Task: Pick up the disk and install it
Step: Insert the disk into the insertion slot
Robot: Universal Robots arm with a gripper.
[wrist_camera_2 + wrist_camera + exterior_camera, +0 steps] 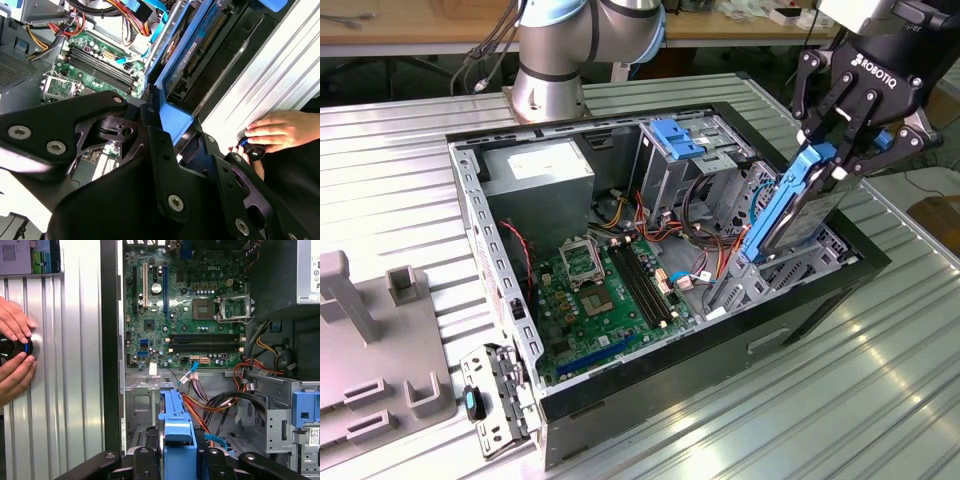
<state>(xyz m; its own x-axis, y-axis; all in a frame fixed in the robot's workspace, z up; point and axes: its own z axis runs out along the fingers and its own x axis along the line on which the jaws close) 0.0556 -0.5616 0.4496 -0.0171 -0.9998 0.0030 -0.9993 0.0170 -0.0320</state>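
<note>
One ribbed metal table (880, 400) carries most of what I can see, and one open computer case (650, 390) lies on it; I place the rest from that case. One arm (555, 50) rises beside the case's power-supply end, its upper part cut off by the frame. One grey fixture (360, 330) sits near the case on the exterior view's left, partly out of shot.

Inside the case I count one motherboard (605, 290) flat on the floor and one power supply (535, 170) in the corner nearest the arm's base. There is also one upright drive cage (665, 180) topped by one blue bracket (672, 137), plus a tangle of red, orange and black cables (700, 200) that I can't count.

One gripper (840, 160) hangs over the case's end farthest from the power supply, its fingers pinched on the upper end of the one disk (790, 215). The disk stands tilted with its blue rail showing. Its lower end is down among the bay metalwork inside the case, where I can't tell whether it is seated.

Two hands (12, 320) rest on the table outside the case wall in the first wrist view, cut off at the edge. They are cupped round one black knob (22, 346).
</note>
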